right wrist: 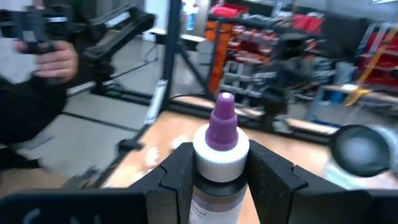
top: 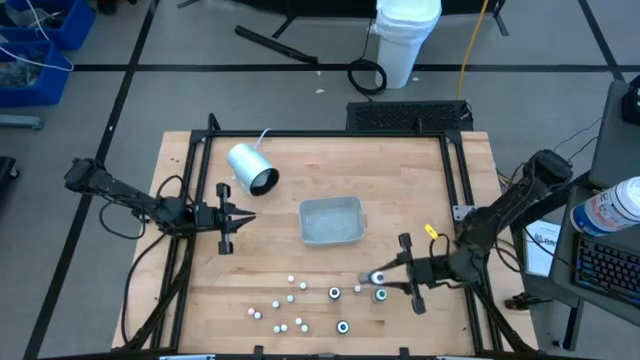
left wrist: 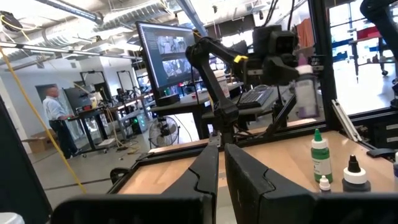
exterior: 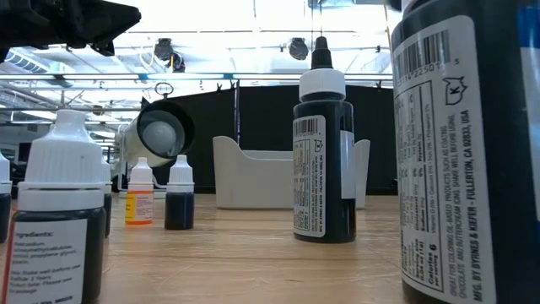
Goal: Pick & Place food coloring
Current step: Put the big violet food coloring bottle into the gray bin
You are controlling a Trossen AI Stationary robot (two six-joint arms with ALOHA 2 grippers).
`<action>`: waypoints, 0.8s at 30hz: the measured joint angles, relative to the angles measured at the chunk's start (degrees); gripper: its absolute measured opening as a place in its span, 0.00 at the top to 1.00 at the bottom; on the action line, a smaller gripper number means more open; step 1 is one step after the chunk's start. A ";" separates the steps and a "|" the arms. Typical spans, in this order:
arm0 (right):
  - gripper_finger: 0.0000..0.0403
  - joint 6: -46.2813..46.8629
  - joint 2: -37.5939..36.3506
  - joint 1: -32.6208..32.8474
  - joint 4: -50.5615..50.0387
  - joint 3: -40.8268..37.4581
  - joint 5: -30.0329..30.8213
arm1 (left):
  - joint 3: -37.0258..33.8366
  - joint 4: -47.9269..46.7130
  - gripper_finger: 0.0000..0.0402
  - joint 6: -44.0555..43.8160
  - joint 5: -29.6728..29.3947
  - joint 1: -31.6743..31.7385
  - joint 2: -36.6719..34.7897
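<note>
My right gripper (top: pixel 379 277) is near the table's front right, shut on a food coloring bottle (right wrist: pixel 221 155) that has a white cap and a purple tip. The left wrist view shows this bottle (left wrist: pixel 305 93) raised above the table. Several more small food coloring bottles (top: pixel 300 300) stand on their bases near the front edge. One of these is dark, with a white cap (exterior: pixel 322 160). My left gripper (top: pixel 243 217) hovers shut at the table's left, touching nothing. The grey tray (top: pixel 331 220) lies at the table's middle. My right gripper pinches the bottle's body just under the white cap (right wrist: pixel 217 186), one finger (right wrist: pixel 177 174) on each side. The fingers lie level and come from the table's right side. The bottle stands upright between them, lifted clear of the table.
A white lamp (top: pixel 252 168) with a tilted head stands at the table's far left, behind my left gripper. A black frame (top: pixel 320 135) runs around the table's edges. A person's hand (right wrist: pixel 53 62) shows in the room beyond the table.
</note>
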 joint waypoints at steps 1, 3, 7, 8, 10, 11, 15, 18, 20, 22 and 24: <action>0.71 -0.36 0.00 -1.24 -0.83 0.58 0.02 | 0.00 -0.04 0.91 0.01 0.01 0.02 0.00; 0.71 -0.29 0.00 -3.71 -3.02 1.39 0.02 | 0.00 -0.13 0.91 0.01 0.00 0.02 0.00; 0.71 1.68 0.00 -8.56 -4.94 2.01 0.00 | 0.00 -0.17 0.91 1.01 0.00 0.02 0.00; 0.71 2.23 0.00 -9.73 -5.04 2.01 0.00 | 0.00 -0.18 0.91 1.23 0.00 0.02 0.00; 0.71 2.99 0.00 -11.90 -5.58 2.01 -0.08 | 0.00 -0.38 0.91 1.37 0.01 0.01 0.00; 0.72 3.20 0.00 -12.85 -5.86 2.01 -0.22 | 0.00 -0.54 0.91 1.41 0.02 0.02 0.00; 0.72 4.99 0.00 -16.97 -6.55 2.01 -4.10 | 0.00 -0.61 0.91 1.53 0.02 0.02 0.00; 0.71 6.10 0.31 -20.19 -5.43 2.01 -8.54 | 0.00 -0.61 0.91 1.52 0.00 0.02 0.00; 0.72 6.40 1.29 -22.05 -3.76 2.01 -12.17 | 0.00 -0.61 0.91 1.52 0.00 0.02 0.00; 0.72 6.42 2.58 -23.58 -3.33 2.73 -14.86 | 0.00 -0.59 0.91 1.53 0.01 0.02 0.00; 0.72 6.36 4.40 -24.69 -3.22 4.49 -15.45 | 0.00 -0.59 0.91 1.52 0.00 0.01 0.00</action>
